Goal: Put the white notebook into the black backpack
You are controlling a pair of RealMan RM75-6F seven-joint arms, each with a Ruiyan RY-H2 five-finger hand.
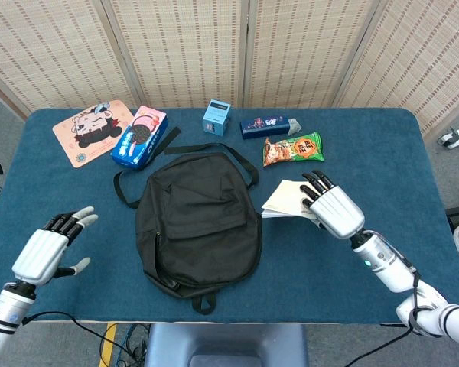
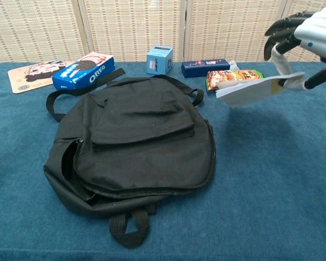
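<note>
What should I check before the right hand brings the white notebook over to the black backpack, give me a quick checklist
1. Notebook held: ok. The right hand grips the white notebook by its right end.
2. Notebook off the table: ok. The chest view shows it lifted above the blue table.
3. Notebook level: not ok. It sags toward its free left end.
4. Backpack open: ok. The black backpack lies flat; a gaping opening shows at its left side.
5. Left hand ready: not ok. The left hand hovers open, apart from the backpack, holding nothing.
6. Path: ok. Nothing stands between notebook and backpack; the snack packet lies behind.
</note>
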